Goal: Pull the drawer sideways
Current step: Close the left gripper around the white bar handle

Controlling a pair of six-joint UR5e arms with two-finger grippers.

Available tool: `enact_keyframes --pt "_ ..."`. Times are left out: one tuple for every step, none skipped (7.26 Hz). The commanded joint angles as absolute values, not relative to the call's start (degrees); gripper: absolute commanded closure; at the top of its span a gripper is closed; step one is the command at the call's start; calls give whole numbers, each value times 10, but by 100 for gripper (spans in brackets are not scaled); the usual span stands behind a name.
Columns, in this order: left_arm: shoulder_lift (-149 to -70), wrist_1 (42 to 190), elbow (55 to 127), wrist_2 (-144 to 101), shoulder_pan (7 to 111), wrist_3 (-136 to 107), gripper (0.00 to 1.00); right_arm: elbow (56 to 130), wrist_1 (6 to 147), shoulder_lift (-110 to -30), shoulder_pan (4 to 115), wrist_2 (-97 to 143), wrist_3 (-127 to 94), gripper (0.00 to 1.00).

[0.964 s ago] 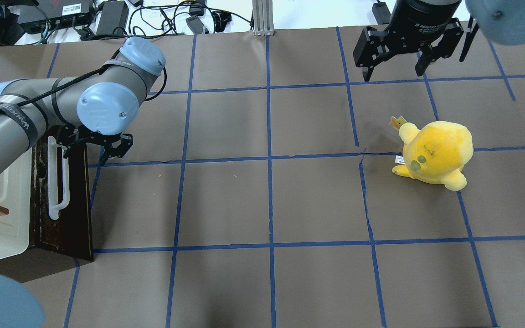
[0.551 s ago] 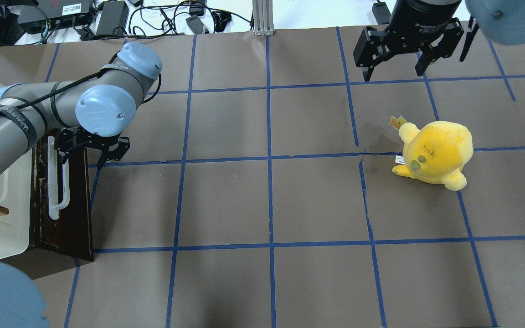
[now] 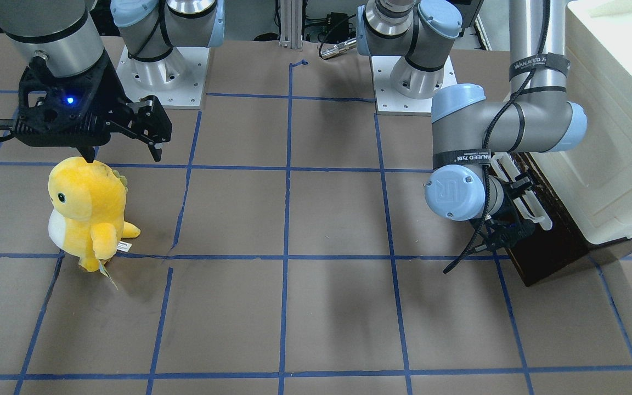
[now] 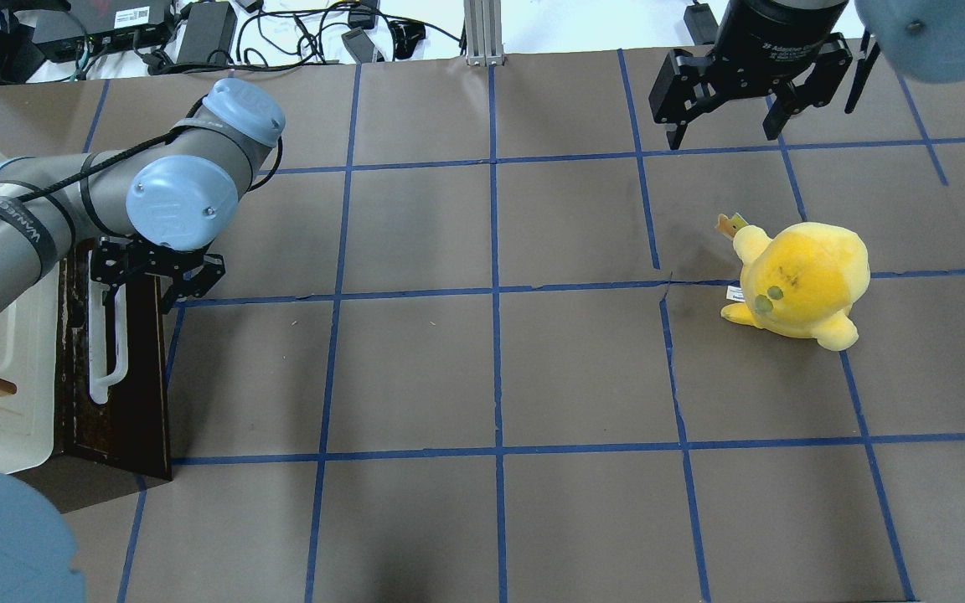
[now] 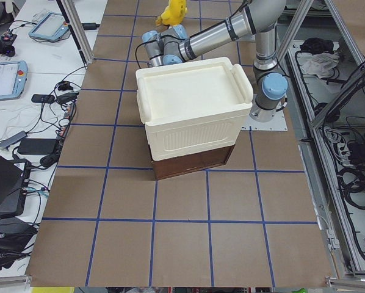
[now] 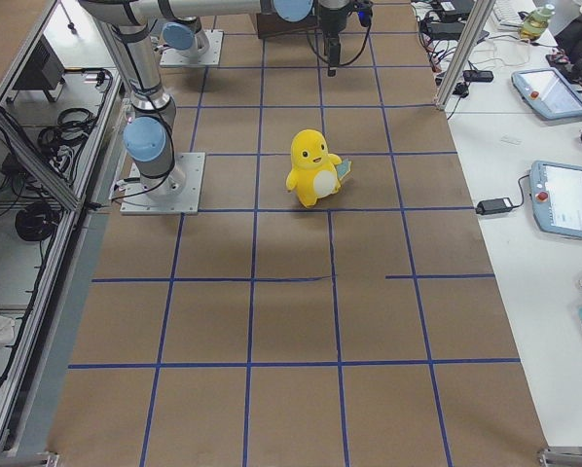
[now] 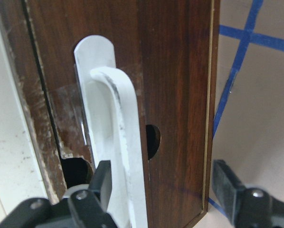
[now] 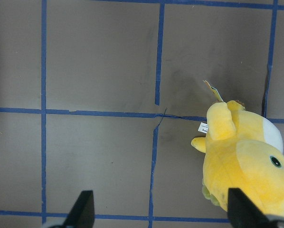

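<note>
- Nearest the operators' side is the table [image 3: 338, 318], covered in matt brown paper squared off with blue tape [image 3: 286, 307].
- The yellow plush toy [image 3: 88, 211] stands upright, round and fuzzy. The front view shows its white belly and black eye, while overhead gives only a smudged yellow crown.
- At the table's end on the robot's left sits the drawer [image 4: 143, 394]. Its front is dark glossy wood grain with a thin pale line along the edge, set low against the cabinet [image 5: 195, 134].
- The handle [image 7: 125, 142] is a long white bar, smooth with rounded ends. Only the wrist view picks up its grey scuffs and the round hole [image 7: 153, 141] in the wood beside it.
- The left gripper [image 7: 163, 190] has its jaws spread with the bar between them. One black finger [image 7: 100, 185] is just beside the bar, and the other is out past the panel's edge. Overhead, the blue wrist joint covers much of this.
- The cabinet is cream-white and moulded. The left side view shows its rimmed top and recessed ribbed panel, but hides the gripper.
- Up high, the right gripper [image 4: 723, 134] hangs with its jaws wide apart, holding nothing, clear of the plush toy.
</note>
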State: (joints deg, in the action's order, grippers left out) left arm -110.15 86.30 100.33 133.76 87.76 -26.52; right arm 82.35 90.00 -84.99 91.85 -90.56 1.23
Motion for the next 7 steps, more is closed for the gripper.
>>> enact_keyframes --pt "-1103 862 1010 1336 874 -269 30 824 900 -850 918 -906 12 0" --pt "-1103 862 1011 1337 873 -269 32 824 900 -850 918 -905 12 0" --pt "-1103 862 1011 1336 873 -269 33 824 900 -850 918 -905 12 0" --pt "-1103 862 1011 1336 872 -269 40 824 900 -850 918 -905 12 0" --pt "-1103 862 1011 1336 872 -269 51 824 900 -850 918 -905 12 0" --pt "-1103 863 1012 1337 872 -269 51 824 900 -850 918 -905 12 0" --pt "-1102 863 1011 1337 872 -268 51 824 900 -850 918 -906 12 0"
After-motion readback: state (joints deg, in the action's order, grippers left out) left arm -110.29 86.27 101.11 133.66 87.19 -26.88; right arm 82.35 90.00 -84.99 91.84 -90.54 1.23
